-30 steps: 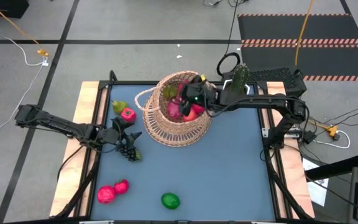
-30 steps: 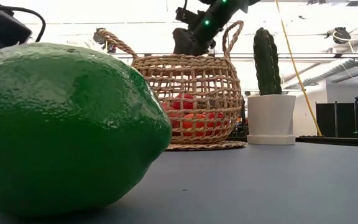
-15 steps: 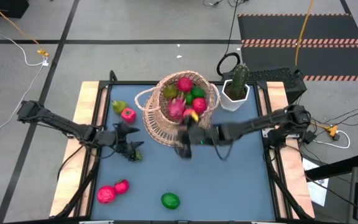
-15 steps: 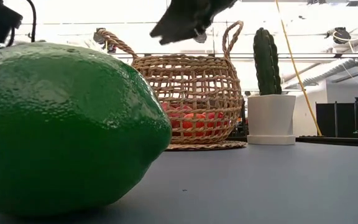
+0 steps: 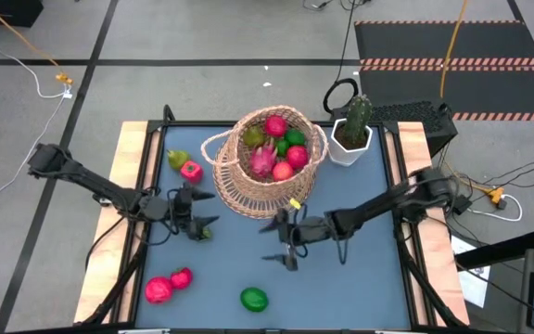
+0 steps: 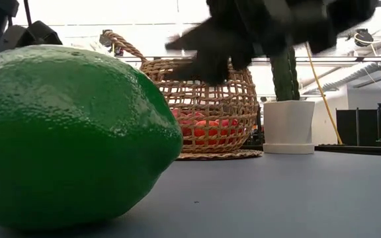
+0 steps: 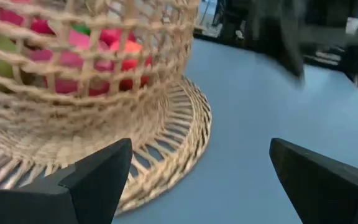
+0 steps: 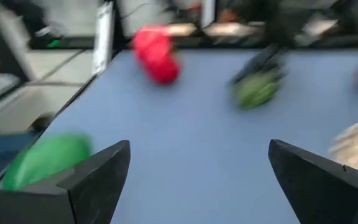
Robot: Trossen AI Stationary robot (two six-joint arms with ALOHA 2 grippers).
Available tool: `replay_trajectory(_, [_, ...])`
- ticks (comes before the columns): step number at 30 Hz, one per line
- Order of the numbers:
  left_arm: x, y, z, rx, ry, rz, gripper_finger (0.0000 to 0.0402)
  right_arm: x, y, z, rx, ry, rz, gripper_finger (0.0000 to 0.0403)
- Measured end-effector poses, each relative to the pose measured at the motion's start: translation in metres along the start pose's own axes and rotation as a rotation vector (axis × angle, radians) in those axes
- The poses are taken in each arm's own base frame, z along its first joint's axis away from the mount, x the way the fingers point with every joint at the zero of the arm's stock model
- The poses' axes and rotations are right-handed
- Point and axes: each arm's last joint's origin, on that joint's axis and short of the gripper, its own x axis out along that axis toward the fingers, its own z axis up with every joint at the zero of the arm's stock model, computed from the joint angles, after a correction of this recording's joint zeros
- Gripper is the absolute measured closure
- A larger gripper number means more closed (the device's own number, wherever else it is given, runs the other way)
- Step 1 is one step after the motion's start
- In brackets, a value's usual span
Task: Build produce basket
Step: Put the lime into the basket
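Note:
The tan wicker basket stands at the table's far middle and holds several fruits: red and pink apples, a pink dragon fruit, green ones. It also shows in the left wrist view and the low view. A green lime lies near the front edge, large in the low view. Two red-pink fruits lie front left. A pear and a pink fruit lie left of the basket. My left gripper is open beside dark grapes. My right gripper is open and empty in front of the basket.
A green cactus in a white pot stands right of the basket at the far edge, and shows in the low view. Bare blue table lies to the front right. The wooden table borders run along both sides.
My right gripper has left the place over the basket and gone down and toward the table's near edge, now well above the table in front of the basket. The fruits in the basket, hidden by it before, show again. My left gripper has risen a little and shifted slightly toward the near edge.

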Motion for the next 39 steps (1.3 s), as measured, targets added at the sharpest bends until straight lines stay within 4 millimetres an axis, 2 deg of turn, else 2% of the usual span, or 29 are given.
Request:
replay_trajectory(3, [0.004,0.001,0.002,-0.015,-0.029,0.023,0.0021,0.01,0.003,-0.026,0.01,-0.015,0.064,0.0026])
replay_trajectory(8, [0.009,0.003,-0.001,-0.039,-0.02,0.047,0.0021,0.021,0.007,-0.045,-0.013,-0.037,0.112,0.0026])
replay_trajectory(13, [0.013,0.002,-0.005,-0.051,0.001,0.055,0.0021,0.025,0.01,-0.046,-0.008,-0.107,0.247,0.0026])
replay_trajectory(17, [0.017,0.0,-0.004,-0.05,-0.03,0.045,0.0021,0.03,0.005,-0.047,0.049,-0.076,0.307,0.0026])
replay_trajectory(26, [0.025,0.005,-0.001,-0.032,-0.089,0.087,0.0021,0.031,0.014,-0.056,0.045,0.023,0.337,0.0026])
replay_trajectory(32, [0.03,0.014,-0.002,-0.038,-0.078,0.144,0.0021,0.031,0.018,-0.062,-0.025,0.08,0.337,0.0026])
replay_trajectory(39, [0.035,0.027,-0.005,-0.067,-0.062,0.254,0.0021,0.049,0.021,-0.052,-0.163,0.235,0.326,0.0027])
